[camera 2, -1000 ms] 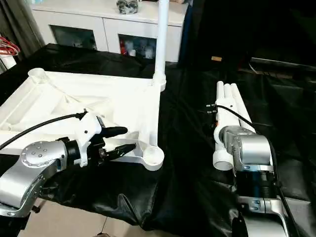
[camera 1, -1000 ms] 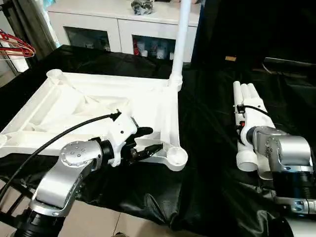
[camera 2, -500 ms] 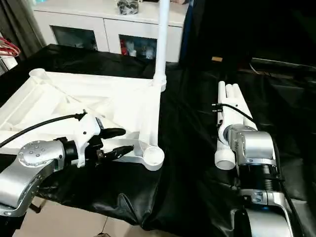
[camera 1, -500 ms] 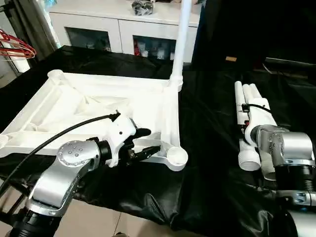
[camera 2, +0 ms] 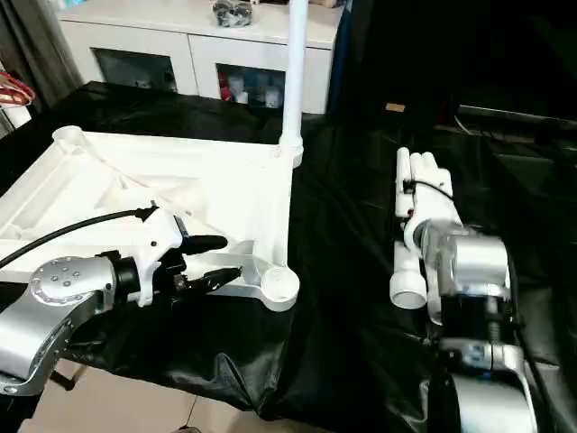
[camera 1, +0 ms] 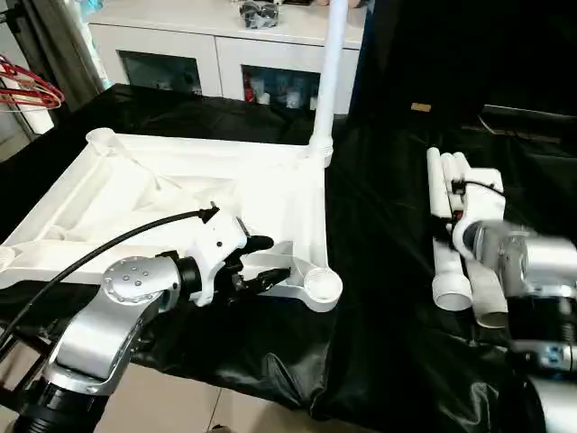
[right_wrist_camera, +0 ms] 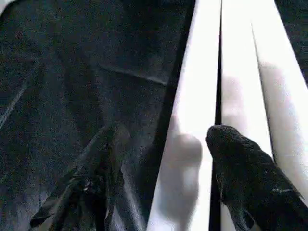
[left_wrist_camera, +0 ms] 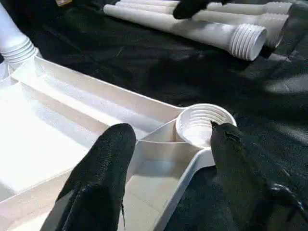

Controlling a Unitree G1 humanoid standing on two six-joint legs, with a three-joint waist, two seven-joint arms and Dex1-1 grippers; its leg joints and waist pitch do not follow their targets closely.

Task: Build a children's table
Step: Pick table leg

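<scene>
The white tabletop [camera 1: 180, 180] lies underside up on the black cloth. One white leg [camera 1: 332, 63] stands upright in its far right corner socket. My left gripper [camera 1: 273, 258] is open at the near right corner. Its fingers [left_wrist_camera: 103, 163] stand either side of the rim just short of the empty round socket [left_wrist_camera: 202, 122], holding nothing. Three more legs [camera 1: 448, 221] lie side by side on the cloth to the right. My right gripper [right_wrist_camera: 161, 137] hovers low over them, open. One black finger [right_wrist_camera: 240, 183] is over the tubes, and the leftmost tube [right_wrist_camera: 192, 144] lies between the fingers.
A white cabinet with glass doors [camera 1: 225, 50] stands behind the table. Red hangers [camera 1: 27, 90] hang at the far left. The black cloth [camera 1: 379, 307] drapes over the near edge, with pale floor [camera 1: 171, 397] below. My left arm's black cable [camera 1: 108, 248] crosses the tabletop.
My right arm has crept a little farther along the lying legs. The left gripper stays at the near right corner socket, still open.
</scene>
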